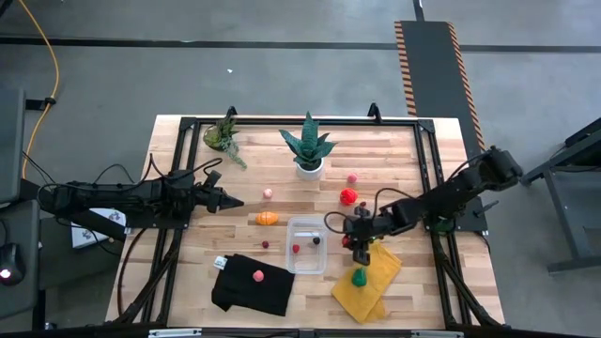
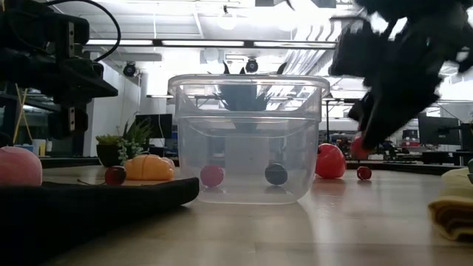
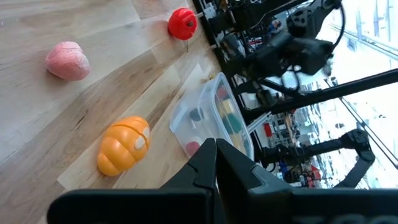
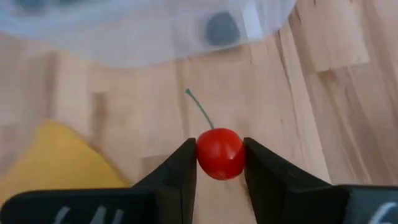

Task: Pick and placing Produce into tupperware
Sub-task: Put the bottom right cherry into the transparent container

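My right gripper (image 4: 220,163) pinches a red cherry (image 4: 220,153) just beside the clear container (image 1: 306,244) on the counter (image 1: 188,272); my left gripper (image 1: 228,200) waits closed and empty near the orange fruit (image 1: 267,219).

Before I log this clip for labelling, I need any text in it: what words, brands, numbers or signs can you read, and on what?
No text can be read in any view.
Small white tag on the black folded cloth: too small to read.
White marks at the bottom edge of the right wrist view, on the right gripper body: cut off, unreadable.
Clear rectangular plastic container: no label visible.
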Tool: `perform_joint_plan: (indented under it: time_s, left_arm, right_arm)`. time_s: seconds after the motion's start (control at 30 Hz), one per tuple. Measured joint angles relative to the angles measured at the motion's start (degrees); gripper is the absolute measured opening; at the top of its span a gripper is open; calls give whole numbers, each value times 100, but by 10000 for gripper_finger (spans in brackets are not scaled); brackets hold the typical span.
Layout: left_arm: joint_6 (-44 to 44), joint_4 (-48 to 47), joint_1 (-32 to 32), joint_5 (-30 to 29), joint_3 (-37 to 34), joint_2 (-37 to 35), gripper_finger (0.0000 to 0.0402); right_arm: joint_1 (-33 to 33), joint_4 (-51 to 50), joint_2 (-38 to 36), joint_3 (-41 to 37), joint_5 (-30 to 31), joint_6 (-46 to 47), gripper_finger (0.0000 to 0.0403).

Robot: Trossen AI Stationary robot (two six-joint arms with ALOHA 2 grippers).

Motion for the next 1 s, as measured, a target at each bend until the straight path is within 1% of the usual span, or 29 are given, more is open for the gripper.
perform_joint_plan:
  time_s: [0.23, 0.5, 0.73, 1.0]
  left_arm:
    - [6, 0, -2, 3, 0, 0, 1]
    - [82, -2, 0, -5, 0, 0, 1]
    - [93, -4, 0, -21, -1, 1, 1]
    - [91, -2, -1, -23, -1, 2, 1]
  right_arm:
    - [-2, -290, -1075, 1, 50, 512, 95]
    - [-37, 21, -1961, 3, 314, 795, 95]
    - [-272, 1081, -2306, 5, 335, 898, 95]
    - [-522, 2606, -2349, 10, 285, 812, 95]
